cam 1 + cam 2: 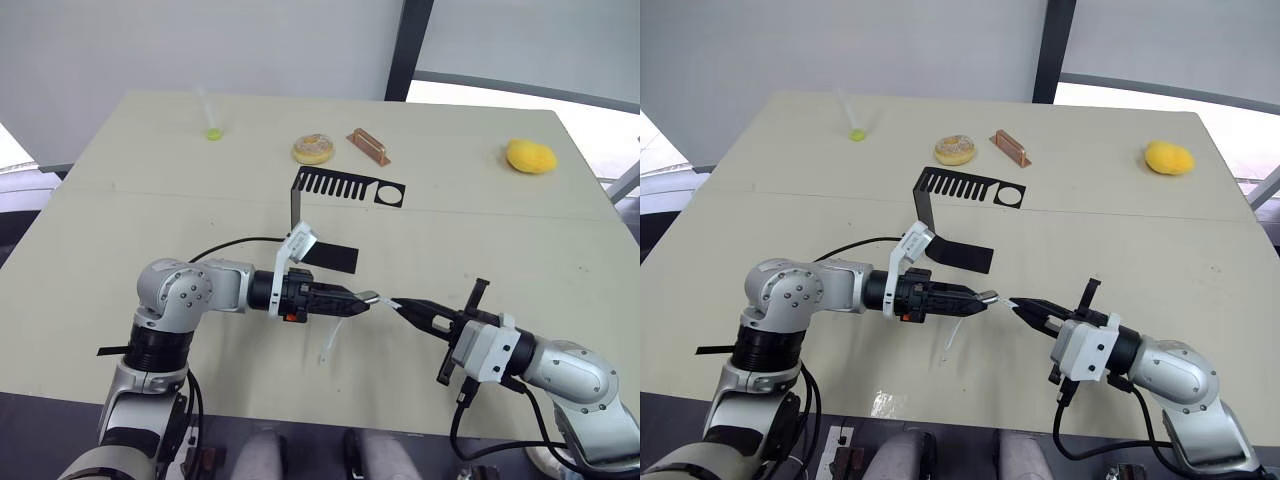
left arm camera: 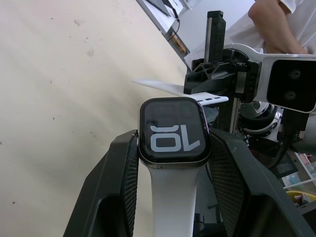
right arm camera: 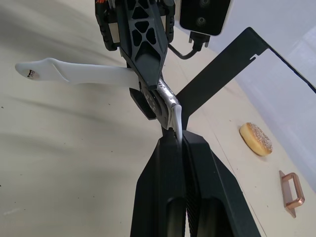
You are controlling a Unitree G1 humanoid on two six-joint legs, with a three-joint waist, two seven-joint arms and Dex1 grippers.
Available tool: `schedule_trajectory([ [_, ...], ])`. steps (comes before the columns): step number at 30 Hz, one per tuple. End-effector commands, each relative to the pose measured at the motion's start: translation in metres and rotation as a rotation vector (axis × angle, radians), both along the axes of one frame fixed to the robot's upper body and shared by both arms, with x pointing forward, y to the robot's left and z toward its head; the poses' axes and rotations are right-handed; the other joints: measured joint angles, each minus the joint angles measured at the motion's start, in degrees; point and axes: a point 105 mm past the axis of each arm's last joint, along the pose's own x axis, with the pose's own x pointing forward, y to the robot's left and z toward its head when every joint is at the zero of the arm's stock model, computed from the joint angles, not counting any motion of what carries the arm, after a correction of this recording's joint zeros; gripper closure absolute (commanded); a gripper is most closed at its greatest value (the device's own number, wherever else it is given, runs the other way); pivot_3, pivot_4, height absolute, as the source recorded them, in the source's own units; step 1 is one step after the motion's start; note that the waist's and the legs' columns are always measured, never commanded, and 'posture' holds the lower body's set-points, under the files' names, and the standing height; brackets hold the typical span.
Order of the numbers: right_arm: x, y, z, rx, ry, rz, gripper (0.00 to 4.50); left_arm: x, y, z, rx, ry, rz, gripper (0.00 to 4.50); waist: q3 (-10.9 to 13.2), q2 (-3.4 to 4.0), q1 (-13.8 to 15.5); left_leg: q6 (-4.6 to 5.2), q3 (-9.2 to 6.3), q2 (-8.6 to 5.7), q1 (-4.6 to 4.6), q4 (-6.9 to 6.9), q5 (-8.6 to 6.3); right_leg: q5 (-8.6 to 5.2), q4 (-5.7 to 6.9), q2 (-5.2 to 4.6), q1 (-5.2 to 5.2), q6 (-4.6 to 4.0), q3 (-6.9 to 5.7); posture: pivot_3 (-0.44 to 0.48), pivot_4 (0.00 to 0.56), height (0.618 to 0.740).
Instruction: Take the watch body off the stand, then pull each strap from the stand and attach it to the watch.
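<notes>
Our left gripper (image 1: 368, 298) pinches the watch body (image 2: 173, 131) by its sides, up over the table (image 1: 520, 250). One white strap (image 2: 170, 197) already hangs from the watch. Our right gripper (image 1: 398, 305) squeezes the second strap (image 2: 177, 89) and holds its end right at the watch's free edge (we cannot tell if it has gone in). The stand (image 1: 335, 190) sits bare farther back, so we think only this last join is left. The screen shows "10".
</notes>
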Motion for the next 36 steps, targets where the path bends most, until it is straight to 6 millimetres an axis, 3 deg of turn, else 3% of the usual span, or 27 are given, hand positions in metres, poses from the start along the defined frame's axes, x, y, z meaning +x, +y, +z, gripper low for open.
schedule_trajectory([
  [1, -0.0035, 0.0065, 0.0075, 0.014, -0.04, 0.027, 4.5, -0.0081, -0.0078, 0.0092, -0.02, -0.032, -0.051, 2.92, 0.0, 0.0, 0.0, 0.0, 0.0, 0.0, 0.0, 0.0, 0.0, 0.0, 0.0, 0.0, 0.0, 0.0, 0.0, 0.0, 0.15, 0.74],
  [36, -0.0038, 0.0055, 0.0007, -0.02, -0.039, 0.038, 4.5, -0.0086, -0.0096, 0.0107, -0.024, -0.024, -0.051, 2.92, 0.0, 0.0, 0.0, 0.0, 0.0, 0.0, 0.0, 0.0, 0.0, 0.0, 0.0, 0.0, 0.0, 0.0, 0.0, 0.0, 0.15, 0.74],
])
